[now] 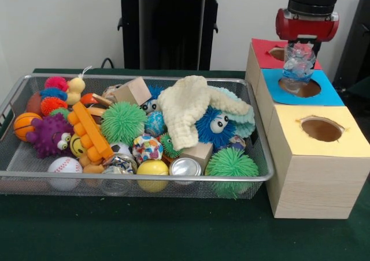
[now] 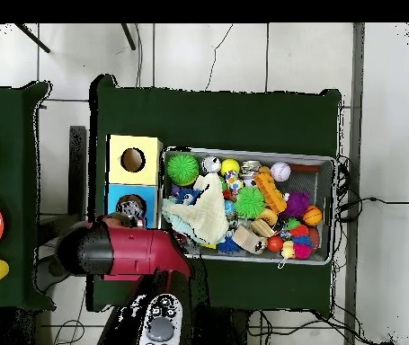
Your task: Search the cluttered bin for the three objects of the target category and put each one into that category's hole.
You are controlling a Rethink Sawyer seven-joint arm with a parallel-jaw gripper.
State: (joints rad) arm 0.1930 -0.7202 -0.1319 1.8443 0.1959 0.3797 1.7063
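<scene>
Right up close in the front view sits the yellow box with a round hole in its top. Behind it come the blue box and then the red box, all three touching in a row that runs away from us on the right.

Biggest of all is the wire bin on the green table, just left of the boxes. It is full of toys. A cream cloth lies on top in the middle, partly over a blue fuzzy ball with eyes. A green spiky ball sits in the middle, and another green spiky ball is at the near right corner. An orange block toy lies to the left, by a purple spiky ball. A baseball, a yellow ball and a silver can line the near side.

Over the blue box hangs the gripper, squeezed on a crumpled clear plastic bottle. The bottle's bottom end is right at the blue box's hole.
</scene>
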